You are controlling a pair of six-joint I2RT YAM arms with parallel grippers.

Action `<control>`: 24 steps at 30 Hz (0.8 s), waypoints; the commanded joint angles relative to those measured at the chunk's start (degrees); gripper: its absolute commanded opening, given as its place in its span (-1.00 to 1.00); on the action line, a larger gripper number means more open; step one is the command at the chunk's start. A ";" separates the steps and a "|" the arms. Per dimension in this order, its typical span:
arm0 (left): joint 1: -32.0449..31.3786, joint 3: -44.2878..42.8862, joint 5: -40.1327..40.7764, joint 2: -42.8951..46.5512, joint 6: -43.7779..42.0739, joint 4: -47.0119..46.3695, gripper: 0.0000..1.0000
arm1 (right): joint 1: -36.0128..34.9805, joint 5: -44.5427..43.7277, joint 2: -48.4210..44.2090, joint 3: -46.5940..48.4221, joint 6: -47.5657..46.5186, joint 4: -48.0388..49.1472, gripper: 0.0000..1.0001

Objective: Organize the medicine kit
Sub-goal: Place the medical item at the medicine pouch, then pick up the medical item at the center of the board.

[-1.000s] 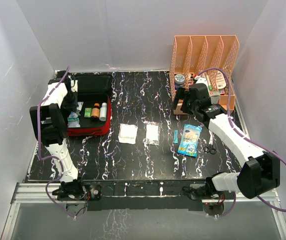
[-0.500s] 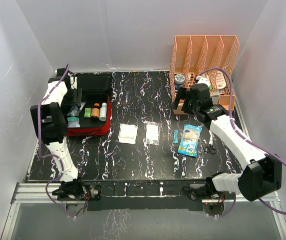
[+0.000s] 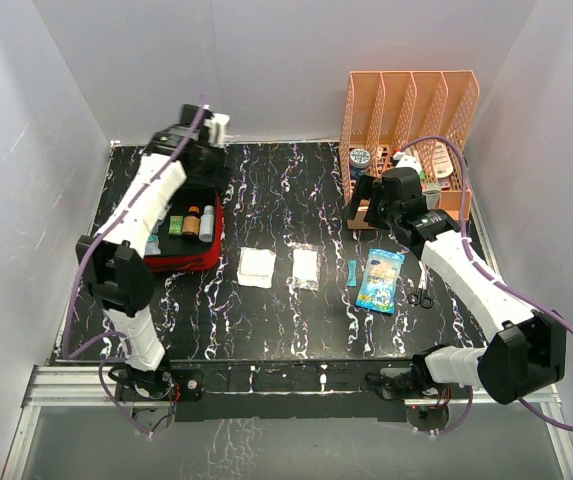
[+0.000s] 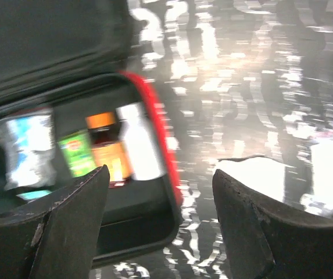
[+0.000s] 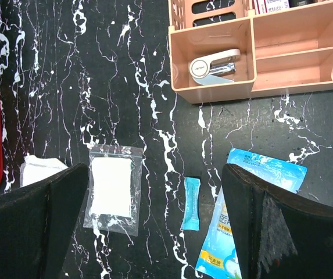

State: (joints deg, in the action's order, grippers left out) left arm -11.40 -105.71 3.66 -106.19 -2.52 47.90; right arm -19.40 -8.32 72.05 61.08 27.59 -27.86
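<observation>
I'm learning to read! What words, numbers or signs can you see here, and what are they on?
Nothing here can be read for sure.
Blue packet: printed words, too small to read.
Stapler: round mark, too small to read.
Green box in the kit: print too blurred to read.
Orange bottle: label too blurred to read.
Pouch: blue print, too blurred to read.
</observation>
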 commanded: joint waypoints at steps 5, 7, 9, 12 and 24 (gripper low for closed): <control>-13.97 0.35 4.97 -1.34 20.34 8.15 0.42 | -0.06 -0.82 -3.67 0.96 0.44 0.96 0.97; -16.56 1.93 4.73 -2.01 22.14 7.85 0.43 | -0.11 -1.53 -5.23 0.19 0.73 0.23 0.97; -19.12 3.60 5.80 -2.20 22.80 6.45 0.43 | -0.06 -2.25 -6.59 -0.35 1.01 -0.64 0.97; -20.89 6.11 5.71 -3.15 24.92 5.02 0.43 | -0.11 -3.04 -8.38 -0.86 1.52 -1.85 0.97; -21.49 12.02 0.60 -9.12 31.16 3.74 0.43 | -0.11 -5.33 -13.80 -2.84 4.24 -6.13 0.97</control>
State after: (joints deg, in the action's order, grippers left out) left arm -33.15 -94.76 6.72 -114.52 25.80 50.78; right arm -19.40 -11.55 60.45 58.70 30.39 -33.26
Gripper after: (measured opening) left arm 0.716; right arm 0.983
